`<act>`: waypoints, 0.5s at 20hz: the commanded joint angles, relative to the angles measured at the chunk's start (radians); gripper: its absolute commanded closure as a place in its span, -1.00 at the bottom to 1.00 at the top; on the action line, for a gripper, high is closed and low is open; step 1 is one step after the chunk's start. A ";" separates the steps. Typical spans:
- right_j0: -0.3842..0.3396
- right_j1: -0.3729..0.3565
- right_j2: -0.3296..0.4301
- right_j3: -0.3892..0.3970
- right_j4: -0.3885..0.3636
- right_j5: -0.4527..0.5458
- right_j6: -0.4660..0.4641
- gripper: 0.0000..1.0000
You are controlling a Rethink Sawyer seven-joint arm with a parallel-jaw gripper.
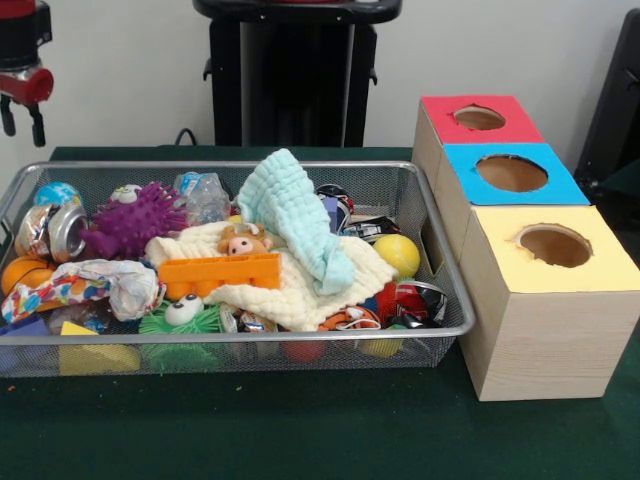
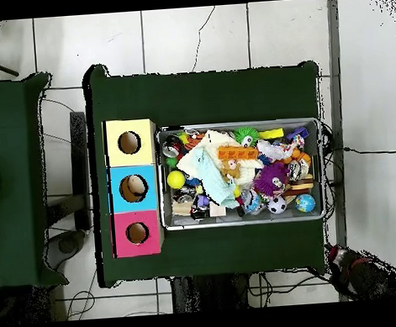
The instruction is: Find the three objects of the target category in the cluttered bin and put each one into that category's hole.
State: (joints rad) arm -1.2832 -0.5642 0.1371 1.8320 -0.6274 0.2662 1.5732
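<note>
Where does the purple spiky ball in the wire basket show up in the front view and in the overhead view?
Front view: the purple spiky ball lies in the basket's left half, toward the far rim, right of a crushed can.
Overhead view: it lies in the right half of the wire basket, near the middle of its depth.
Shared landmark: the orange plastic block beside it.

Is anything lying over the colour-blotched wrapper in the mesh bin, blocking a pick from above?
Nothing visible covers the wrapper; it lies on top of the clutter at one end of the bin, exposed. The end effector hangs beyond that end.
</note>
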 commanded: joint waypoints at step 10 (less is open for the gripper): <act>0.149 0.019 0.151 -0.080 -0.024 0.031 -0.015 -1.00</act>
State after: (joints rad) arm -1.2112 -0.5624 0.1756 1.8299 -0.6280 0.2664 1.5732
